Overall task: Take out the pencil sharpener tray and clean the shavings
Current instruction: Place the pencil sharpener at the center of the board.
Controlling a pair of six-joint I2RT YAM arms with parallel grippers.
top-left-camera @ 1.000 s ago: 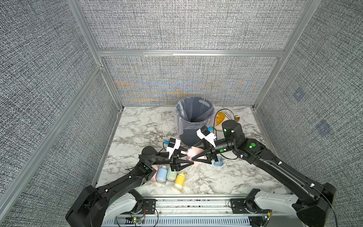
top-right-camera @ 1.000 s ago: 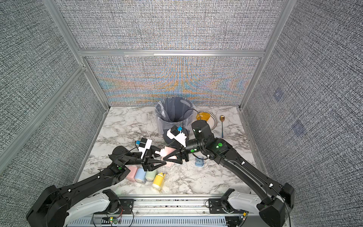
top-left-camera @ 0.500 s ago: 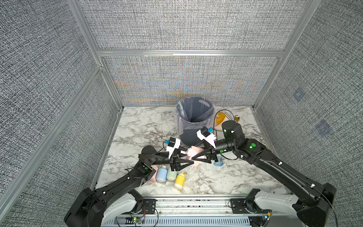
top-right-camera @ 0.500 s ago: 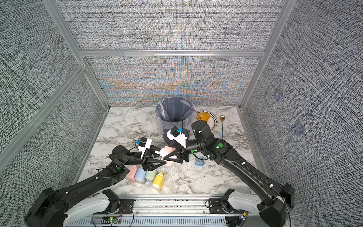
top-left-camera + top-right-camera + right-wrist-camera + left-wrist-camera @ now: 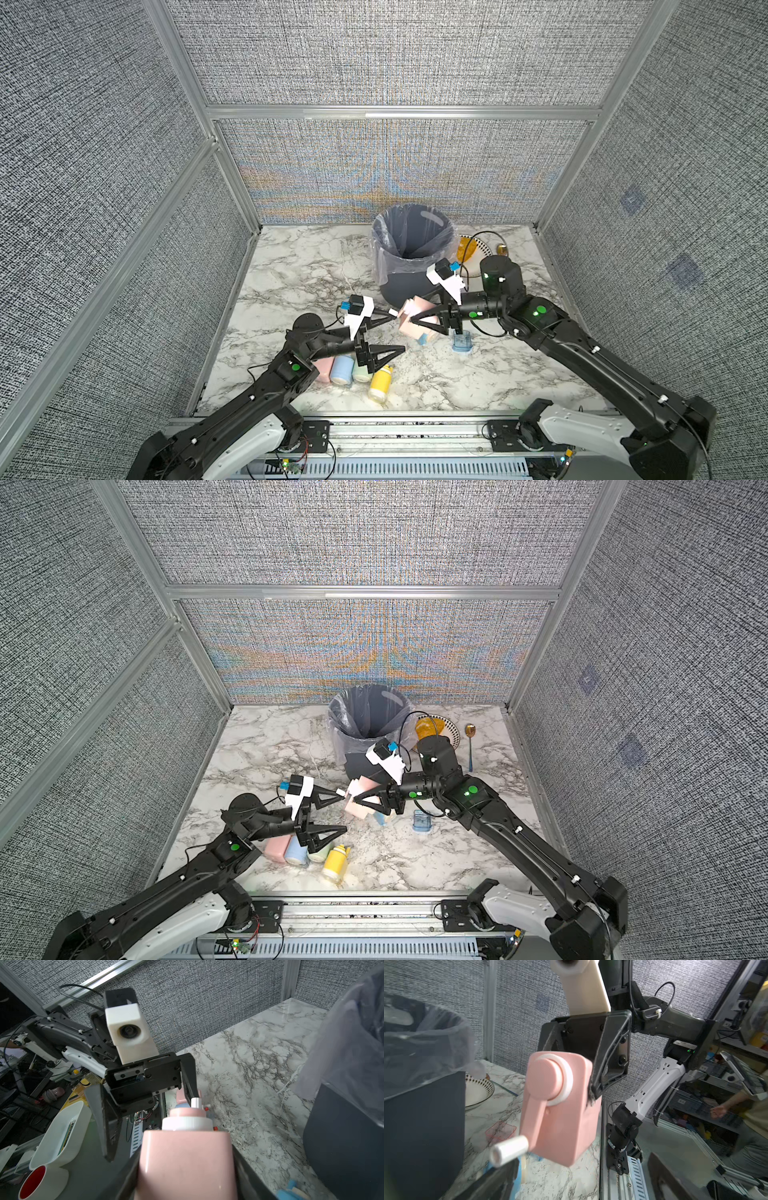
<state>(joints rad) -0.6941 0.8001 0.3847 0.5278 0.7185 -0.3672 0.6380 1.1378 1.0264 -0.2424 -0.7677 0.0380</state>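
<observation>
A pink pencil sharpener [image 5: 415, 323] [image 5: 560, 1109] [image 5: 187, 1165] with a crank and a white knob [image 5: 508, 1151] hangs above the marble, in front of the bin. My right gripper [image 5: 411, 313] [image 5: 187, 1172] is shut on its body, one finger on each side. My left gripper [image 5: 399, 330] [image 5: 344, 810] [image 5: 582, 1159] faces it with jaws wide open and holds nothing. One of its fingers [image 5: 189, 1084] sits right beside the knob. A small see-through tray with reddish edges [image 5: 501, 1131] lies on the marble near the bin. Tiny specks that look like shavings [image 5: 239, 1141] dot the marble.
The dark bin with a plastic liner [image 5: 411, 249] stands at the back. A plate [image 5: 451, 739] and a spoon [image 5: 470, 746] lie to its right. A clear blue box [image 5: 462, 341] and a blue-and-cream item [image 5: 424, 338] lie under the right gripper. Several pastel items [image 5: 353, 370] lie by the left arm.
My left gripper's jaws have gone from well open to somewhat wider. My right gripper has closed tighter on the sharpener's body. Neither arm has shifted much.
</observation>
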